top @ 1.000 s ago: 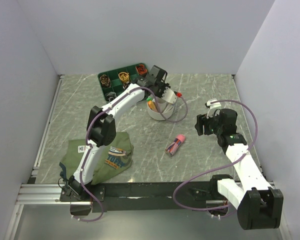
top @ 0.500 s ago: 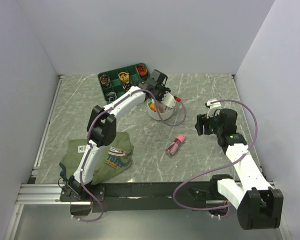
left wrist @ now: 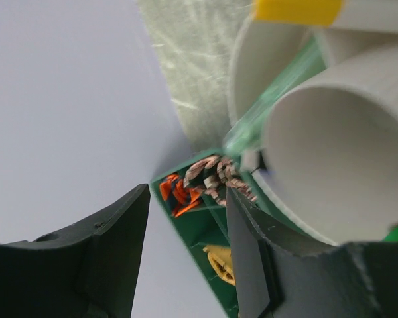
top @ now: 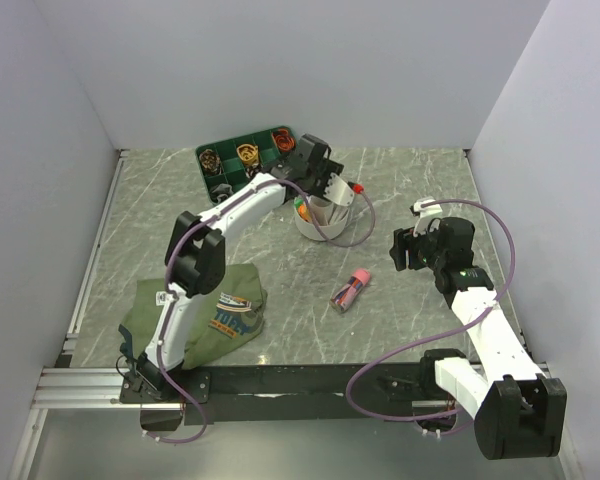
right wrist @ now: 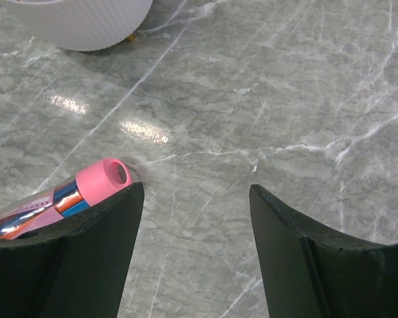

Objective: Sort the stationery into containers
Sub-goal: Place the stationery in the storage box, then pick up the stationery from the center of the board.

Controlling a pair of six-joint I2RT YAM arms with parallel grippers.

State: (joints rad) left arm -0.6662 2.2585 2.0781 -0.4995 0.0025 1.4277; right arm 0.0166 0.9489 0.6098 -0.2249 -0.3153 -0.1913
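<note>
The white divided cup [top: 325, 222] stands at mid-table with several pens in it, an orange and green one [top: 300, 208] among them. My left gripper [top: 313, 165] hangs over the cup's far rim, open and empty. In the left wrist view the gripper [left wrist: 186, 199] is beside the cup's central tube [left wrist: 338, 159] and a green pen [left wrist: 272, 106]. A clear tube with a pink cap [top: 350, 290] lies on the table in front of the cup. My right gripper [top: 405, 250] is open to the right of it. The right wrist view shows the gripper [right wrist: 196, 189], the pink-capped tube at its left finger and the cup [right wrist: 79, 23].
A green compartment tray [top: 242, 160] of coiled items sits at the back left, close behind the cup; it also shows in the left wrist view [left wrist: 205, 228]. A folded olive shirt [top: 205, 310] lies at the near left. White walls close in the table.
My left gripper has barely moved and is opening over the cup. The right arm and the pink-capped tube have not moved.
</note>
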